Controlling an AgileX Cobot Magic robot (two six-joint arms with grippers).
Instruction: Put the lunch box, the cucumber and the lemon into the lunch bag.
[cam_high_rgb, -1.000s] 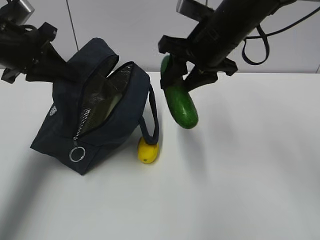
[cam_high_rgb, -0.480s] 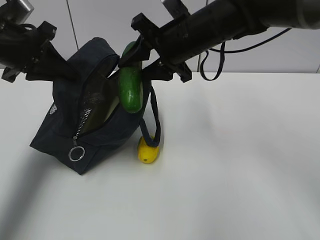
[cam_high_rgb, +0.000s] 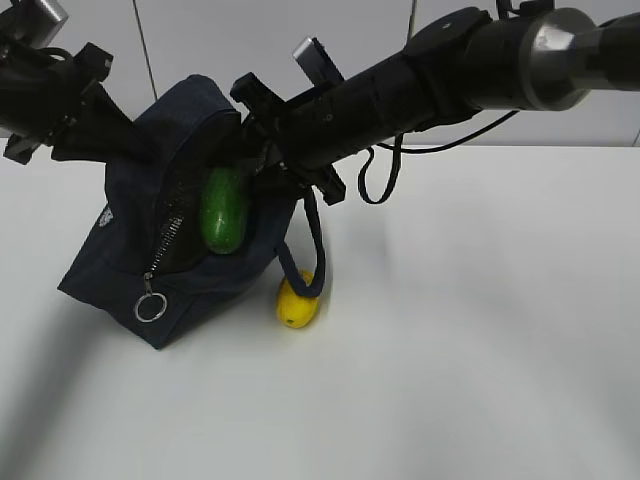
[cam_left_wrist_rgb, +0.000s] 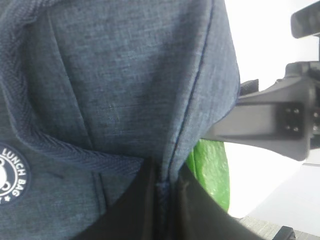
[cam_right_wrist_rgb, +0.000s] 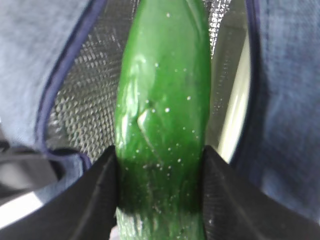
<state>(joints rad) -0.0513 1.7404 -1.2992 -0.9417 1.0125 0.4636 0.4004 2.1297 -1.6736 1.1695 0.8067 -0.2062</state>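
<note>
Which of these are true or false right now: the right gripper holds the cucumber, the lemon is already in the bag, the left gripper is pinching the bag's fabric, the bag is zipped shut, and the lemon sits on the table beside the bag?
1. The right gripper holds the cucumber. True; its fingers clamp the cucumber on both sides over the bag's opening.
2. The lemon is already in the bag. False; it lies outside on the table.
3. The left gripper pinches the bag's fabric. True.
4. The bag is zipped shut. False; it gapes open, showing its silver lining.
5. The lemon sits beside the bag. True; it rests under a hanging handle.
</note>
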